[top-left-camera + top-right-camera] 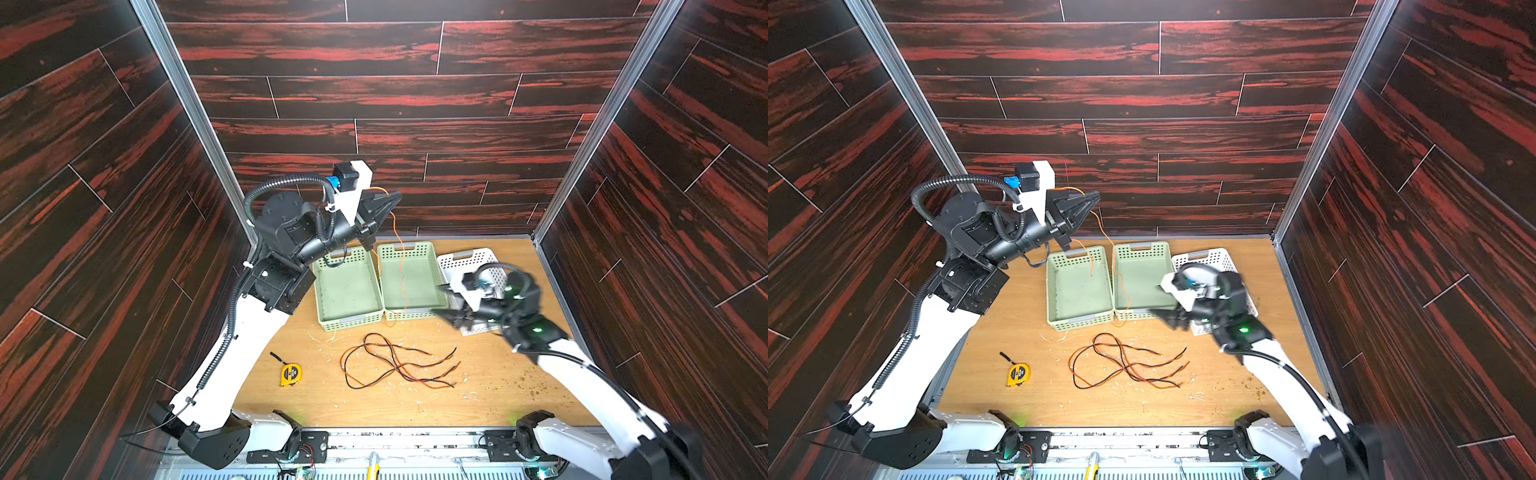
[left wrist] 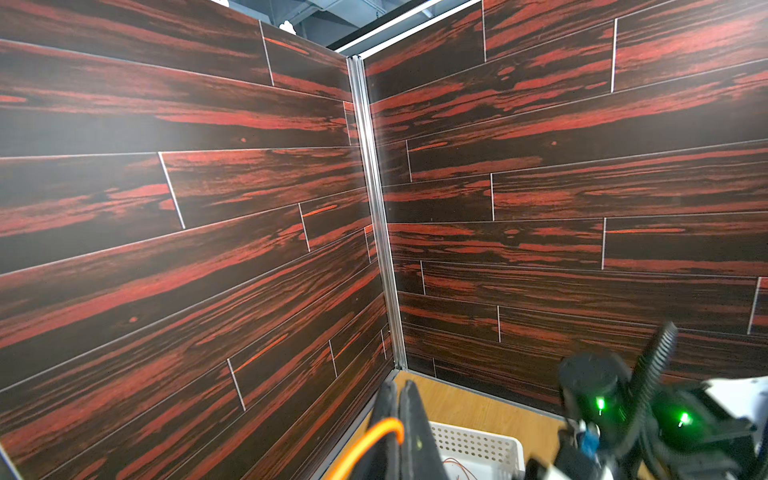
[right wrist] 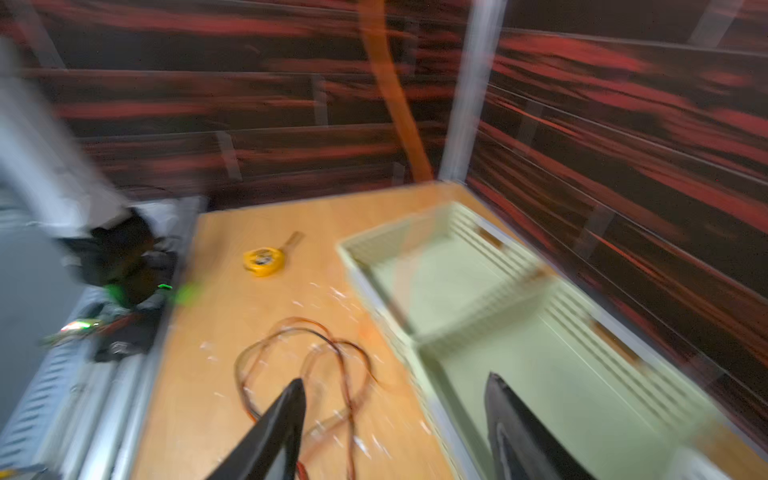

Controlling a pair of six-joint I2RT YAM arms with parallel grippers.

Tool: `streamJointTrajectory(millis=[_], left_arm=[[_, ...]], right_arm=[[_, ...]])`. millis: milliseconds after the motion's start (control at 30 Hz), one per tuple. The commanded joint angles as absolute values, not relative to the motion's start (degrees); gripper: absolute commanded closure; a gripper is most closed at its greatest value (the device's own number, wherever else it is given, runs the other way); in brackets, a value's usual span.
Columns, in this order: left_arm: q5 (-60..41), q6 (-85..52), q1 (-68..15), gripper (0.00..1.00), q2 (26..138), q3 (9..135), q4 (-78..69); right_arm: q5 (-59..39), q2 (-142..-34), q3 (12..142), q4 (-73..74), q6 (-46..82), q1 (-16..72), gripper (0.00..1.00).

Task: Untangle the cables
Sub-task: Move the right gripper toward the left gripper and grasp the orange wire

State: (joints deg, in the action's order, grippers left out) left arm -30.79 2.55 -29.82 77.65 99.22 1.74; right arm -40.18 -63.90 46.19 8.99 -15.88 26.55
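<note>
Light wood counter [image 1: 478, 399], boxed in by dark red plank walls [image 1: 374, 95] on three sides. Near strip is open. Yellow tape measure [image 1: 291, 374] sits left, tangle of thin black and orange cables [image 1: 399, 365] mid-counter, clear of it. Behind: two pale green perforated baskets [image 1: 318, 291] touching, white perforated basket [image 1: 465, 259] by the right wall. Right gripper [image 1: 436, 298] is spread wide, empty, at the right green basket's near corner. Left gripper [image 1: 397, 197] is up high, clamped on a single thin orange cable [image 1: 401, 266] that hangs down over the green baskets. The left wrist view shows that cable looping at the closed fingers [image 2: 411, 415]. Right wrist view is blurred.
</note>
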Motion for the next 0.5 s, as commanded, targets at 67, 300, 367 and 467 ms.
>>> streamJointTrajectory(millis=[67, 300, 367, 467], left_arm=[[-30.3, 3.9, -31.3, 1.0, 77.2, 98.8, 0.8], [-29.8, 4.7, -32.3, 1.0, 76.6, 98.2, 1.7], [-29.9, 4.8, -32.4, 1.0, 76.5, 98.0, 1.6], [-30.4, 4.6, -32.6, 1.0, 76.7, 98.2, 1.3]], right_arm=[[-41.9, -71.4, 46.4, 27.0, -9.6, 30.8, 0.31], [-41.3, -78.4, 46.6, 41.2, 0.8, 31.8, 0.36], [-39.2, -80.2, 47.8, 42.5, 2.7, 32.3, 0.4], [-36.3, -82.4, 51.1, 39.0, 3.0, 33.0, 0.47]])
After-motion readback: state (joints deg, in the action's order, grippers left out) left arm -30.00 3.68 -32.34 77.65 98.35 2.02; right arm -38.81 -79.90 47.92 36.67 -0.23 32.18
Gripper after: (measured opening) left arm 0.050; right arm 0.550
